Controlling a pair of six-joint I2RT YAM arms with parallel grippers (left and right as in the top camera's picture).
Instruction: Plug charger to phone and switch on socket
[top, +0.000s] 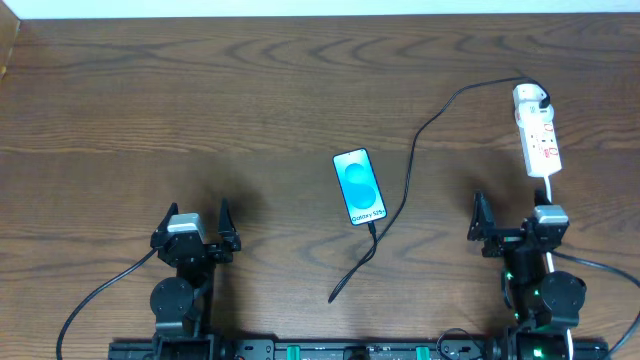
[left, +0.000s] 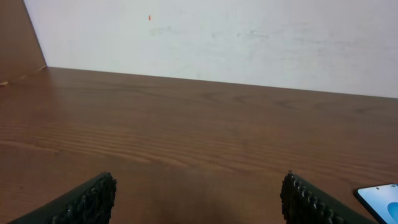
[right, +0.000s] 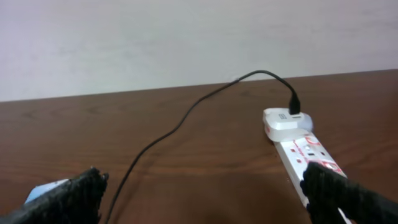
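Two tools: both are held wide open and empty. The left tool (top: 197, 222) is at the near left of the counter (top: 250, 90), and the right tool (top: 515, 225) is at the near right, just below the socket.
Phone: the phone (top: 358, 186) is laid flat near the middle of the counter with its screen lit blue, well apart from both tools.
Charger: the charger (top: 410, 160) is led from a white adapter (top: 530, 97) at the far end of the socket (top: 540, 135) and curved past the right side of the phone. Its tip (top: 332, 296) is plugged into the bottom edge of the phone.
Risk, cable: the tip is small and thin. It could be missed or pinched askew, and the plug would then be scraped on the phone edge instead of being entered.
Risk, phone: the phone is held by nothing, so it is likely to be pushed away if the tip is pressed again, unless it is braced by the other tool.
Risk, socket: the red switch marks (right: 311, 146) are small, so the wrong one may be pressed, or the light strip may be shifted by the push. The white cord (top: 550, 190) lies close to the right tool and could be caught.
Overhead view only: the plugged-in tip and the whole run of the cable are shown.
Right wrist view only: the plug standing in the adapter is shown from near, but the tip is not seen.
Left wrist view: mostly bare wood and a wall (left: 217, 37) are shown, with one corner of the phone at the right edge.
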